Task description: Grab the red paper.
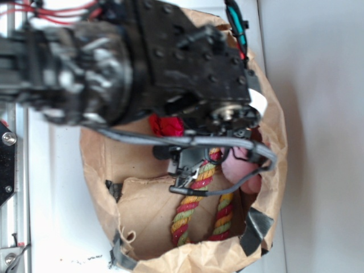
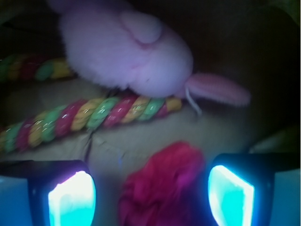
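Observation:
The red paper (image 2: 164,186) is a crumpled red wad lying on the brown floor of the paper bag, seen blurred in the wrist view between my two glowing pads (image 2: 71,200). My gripper (image 2: 151,197) is open, with a gap on each side of the wad; it sits nearer the right pad. In the exterior view only a small part of the red paper (image 1: 166,125) shows under the black arm, and the gripper (image 1: 190,168) hangs down inside the bag.
A pale pink plush toy (image 2: 129,49) and a red-yellow-green twisted rope (image 2: 94,115) lie just beyond the paper. The brown paper bag (image 1: 99,165) walls surround everything, with black tape patches on its rim (image 1: 256,224).

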`<state>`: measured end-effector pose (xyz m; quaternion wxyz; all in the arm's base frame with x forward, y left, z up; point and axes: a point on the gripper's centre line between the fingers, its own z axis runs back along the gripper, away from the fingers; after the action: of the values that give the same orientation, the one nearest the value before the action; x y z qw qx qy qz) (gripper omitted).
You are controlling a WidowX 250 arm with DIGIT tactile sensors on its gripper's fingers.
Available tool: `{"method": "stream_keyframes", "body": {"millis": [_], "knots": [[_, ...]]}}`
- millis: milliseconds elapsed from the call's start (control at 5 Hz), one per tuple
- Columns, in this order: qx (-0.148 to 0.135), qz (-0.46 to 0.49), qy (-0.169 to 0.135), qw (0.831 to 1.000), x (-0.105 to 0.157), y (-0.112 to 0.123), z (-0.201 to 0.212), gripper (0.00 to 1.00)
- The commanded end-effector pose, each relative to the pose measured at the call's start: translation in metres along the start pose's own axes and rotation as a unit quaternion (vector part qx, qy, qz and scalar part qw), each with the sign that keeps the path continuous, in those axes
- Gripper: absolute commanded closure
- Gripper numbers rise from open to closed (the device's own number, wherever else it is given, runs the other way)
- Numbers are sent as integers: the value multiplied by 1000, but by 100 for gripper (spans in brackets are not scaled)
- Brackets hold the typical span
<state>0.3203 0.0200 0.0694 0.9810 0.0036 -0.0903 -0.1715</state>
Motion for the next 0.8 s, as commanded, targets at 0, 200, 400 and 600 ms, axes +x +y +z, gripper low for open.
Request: {"method": "stream_keyframes", "body": {"millis": [0, 200, 400, 600], "knots": [[26, -2, -5, 1000, 8, 8, 7, 0], [25, -3, 8, 1000, 7, 7, 8, 0], [20, -3, 17, 1000, 6, 7, 12, 0], [21, -1, 17, 1000, 6, 7, 11, 0]]}}
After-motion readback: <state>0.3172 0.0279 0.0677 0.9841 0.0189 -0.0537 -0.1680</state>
